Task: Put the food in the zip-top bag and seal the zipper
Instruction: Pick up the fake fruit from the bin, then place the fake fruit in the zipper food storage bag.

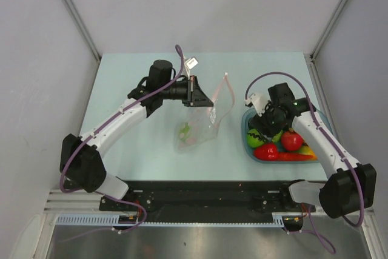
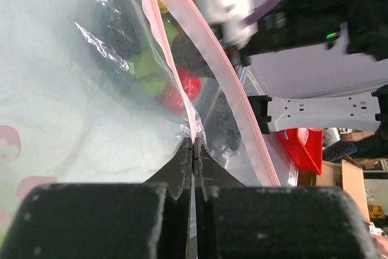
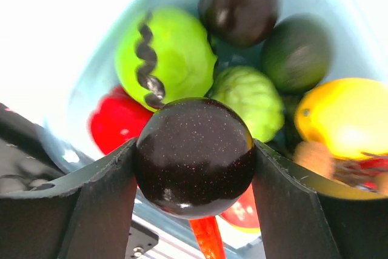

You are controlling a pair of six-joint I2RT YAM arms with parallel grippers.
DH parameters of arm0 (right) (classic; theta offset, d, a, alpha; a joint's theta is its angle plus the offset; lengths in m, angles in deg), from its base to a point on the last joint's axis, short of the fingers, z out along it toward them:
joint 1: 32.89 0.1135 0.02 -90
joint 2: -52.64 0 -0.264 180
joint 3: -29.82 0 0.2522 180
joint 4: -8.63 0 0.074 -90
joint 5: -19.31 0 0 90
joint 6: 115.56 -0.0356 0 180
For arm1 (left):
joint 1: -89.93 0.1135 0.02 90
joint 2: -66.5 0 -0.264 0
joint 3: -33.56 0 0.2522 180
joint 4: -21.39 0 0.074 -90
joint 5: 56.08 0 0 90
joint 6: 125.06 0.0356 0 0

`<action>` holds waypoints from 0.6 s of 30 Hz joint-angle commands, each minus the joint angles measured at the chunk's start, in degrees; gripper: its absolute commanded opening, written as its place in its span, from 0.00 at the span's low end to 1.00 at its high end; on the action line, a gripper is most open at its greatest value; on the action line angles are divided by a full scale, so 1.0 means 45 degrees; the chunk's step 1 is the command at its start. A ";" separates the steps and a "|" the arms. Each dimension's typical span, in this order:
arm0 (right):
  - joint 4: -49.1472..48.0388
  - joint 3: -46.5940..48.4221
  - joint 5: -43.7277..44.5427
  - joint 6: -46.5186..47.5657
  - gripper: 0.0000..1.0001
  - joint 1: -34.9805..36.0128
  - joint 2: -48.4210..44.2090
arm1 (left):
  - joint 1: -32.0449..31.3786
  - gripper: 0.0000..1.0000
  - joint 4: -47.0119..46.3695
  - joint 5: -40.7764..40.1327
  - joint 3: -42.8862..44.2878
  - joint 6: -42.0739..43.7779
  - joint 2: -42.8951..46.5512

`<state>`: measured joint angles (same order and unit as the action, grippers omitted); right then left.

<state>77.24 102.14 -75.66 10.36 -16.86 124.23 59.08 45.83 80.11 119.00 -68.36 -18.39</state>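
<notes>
Gripping, nearest the bases: the right claw (image 1: 265, 127) is squeezing a dark ball (image 3: 194, 153) between both fingers, hovering over the tray (image 1: 245, 142) that is sitting just right of the bag (image 1: 197, 130).
Waiting food: a green ball (image 1: 256, 139), a red tomato (image 1: 292, 141) and a lemon (image 3: 339, 116) are lying in that tray, right of the bag, with more green pieces around them.
Bag: it is hanging open from the left claw between the two arms, with no food sitting inside yet.
Left claw (image 2: 193, 147): it is pinching one lip of the bag's mouth, jaws pressed flat together on the film, and seems to be holding that far end up.
Zipper (image 2: 223, 89): the pink strip is gaping, its two lips standing apart beside the pinch, so nothing is sealed yet.
Stage: the loading is looking barely begun, with all of the food outside the bag.
Risk: the ball is looking smooth and round, so it may be slipping out on the way across, or rolling off the thin film if the mouth is sagging shut; a hard push could be tugging the lip out of the left claw.
Surface: a pale blue-green table (image 1: 121, 83) is stretching beyond the bag.
Room: plain grey-white walls (image 1: 200, 10) are closing in behind the bag and on both sides.
</notes>
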 commanded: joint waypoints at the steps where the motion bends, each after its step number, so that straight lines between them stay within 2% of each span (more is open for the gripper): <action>1: 0.0038 0.2802 -0.2343 -0.1395 0.59 0.0128 -0.0890 | -0.0039 0.00 -0.0223 0.0105 0.0067 0.0427 0.0093; 4: -0.0683 0.4691 -0.3810 -0.3110 0.56 0.0304 -0.0617 | -0.0039 0.00 -0.0224 0.0223 0.0184 0.0427 -0.0062; 8: -0.2553 0.6183 -0.5513 -0.5241 0.54 0.0538 -0.0168 | -0.0039 0.00 -0.0146 0.0360 0.0399 0.0427 -0.0200; 14: -0.5795 0.6225 -0.6726 -0.7785 0.53 0.1532 0.0437 | -0.0058 0.00 -0.0068 0.0457 0.0575 0.0486 -0.0200; 18: -0.6057 0.5581 -0.6747 -0.7225 0.52 0.2120 0.0790 | -0.0039 0.00 -0.0088 0.0613 0.0711 0.0466 -0.0103</action>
<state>56.13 129.49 -103.02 -19.98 -9.60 126.40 59.08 46.07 80.94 119.04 -67.95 -19.61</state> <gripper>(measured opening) 0.710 0.005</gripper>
